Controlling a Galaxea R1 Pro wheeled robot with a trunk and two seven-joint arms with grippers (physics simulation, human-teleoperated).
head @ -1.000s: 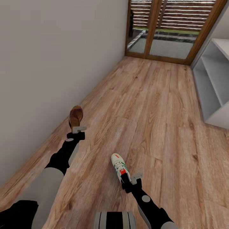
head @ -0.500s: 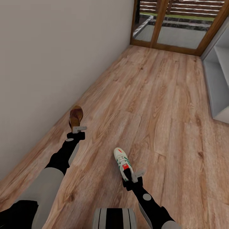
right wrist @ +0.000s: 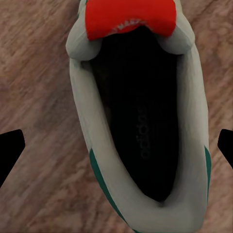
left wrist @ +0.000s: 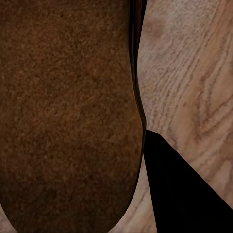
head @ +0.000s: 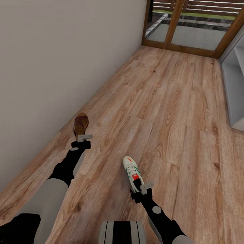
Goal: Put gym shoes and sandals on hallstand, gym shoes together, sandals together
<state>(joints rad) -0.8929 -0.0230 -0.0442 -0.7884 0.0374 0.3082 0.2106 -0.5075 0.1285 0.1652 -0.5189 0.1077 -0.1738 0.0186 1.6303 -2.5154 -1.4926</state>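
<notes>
Overhead, wood-plank corridor floor (head: 169, 112) meets plain wall (head: 51, 67).

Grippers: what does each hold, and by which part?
Left gripper holds a sandal by one end; right gripper holds nothing, open around a gym shoe's heel.

Both arms reach forward and down; the left claw (head: 80, 137) grips a sandal (head: 81, 124), the right claw (head: 139, 188) is open around a sneaker (head: 131, 172).

Grey-and-black arms, grey round joint caps, light grey grippers, striped grey-black trunk
</notes>
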